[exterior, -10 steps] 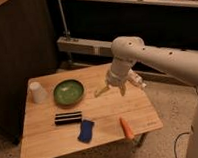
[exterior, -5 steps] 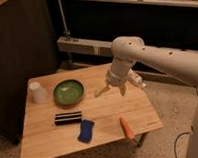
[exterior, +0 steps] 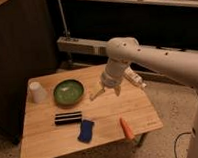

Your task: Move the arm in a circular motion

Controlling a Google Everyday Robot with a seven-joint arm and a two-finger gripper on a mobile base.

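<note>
The white arm [exterior: 156, 58] of thick tubular segments reaches in from the right and bends down at a rounded joint [exterior: 122, 49] over the wooden table [exterior: 109, 115]. Its pale yellowish gripper [exterior: 106, 89] hangs well above the table's back middle, right of the green bowl [exterior: 68, 91]. The gripper holds nothing that I can see.
On the table are a white cup [exterior: 37, 91] at the left, a black rectangular object [exterior: 68, 117], a blue object [exterior: 86, 130] near the front and an orange carrot-like object [exterior: 127, 128] at the front right. A white object [exterior: 136, 80] lies by the table's right back edge. Dark cabinets stand behind.
</note>
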